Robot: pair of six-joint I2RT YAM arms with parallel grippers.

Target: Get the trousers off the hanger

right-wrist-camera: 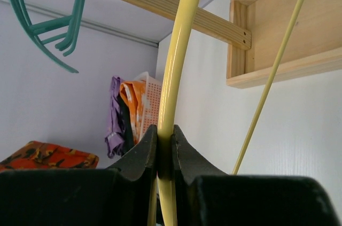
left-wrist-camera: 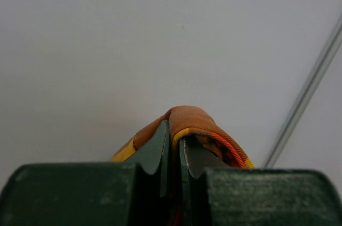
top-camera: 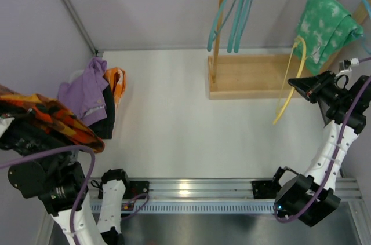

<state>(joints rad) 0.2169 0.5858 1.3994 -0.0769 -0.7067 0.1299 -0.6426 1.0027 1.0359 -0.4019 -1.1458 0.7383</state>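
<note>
The worktop (top-camera: pixel 185 117) is white. At nine o'clock, the purple trousers (top-camera: pixel 87 91) are plain. The patterned trousers (top-camera: pixel 49 119) show orange, red and dark brown blotches. At two o'clock, the green trousers (top-camera: pixel 324 25) are mottled white, beside a yellow hanger (top-camera: pixel 288 88) and teal hangers (top-camera: pixel 235 10). The left claw (left-wrist-camera: pixel 173 143) and right claw (right-wrist-camera: pixel 164 143) are black.

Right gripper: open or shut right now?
Shut on the yellow hanger: the right wrist view shows the right gripper clamped against its rod from both sides.

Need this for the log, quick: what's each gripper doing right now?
Left gripper: closed, holding a fold of the patterned trousers.
Right gripper: closed on the yellow hanger.
</note>
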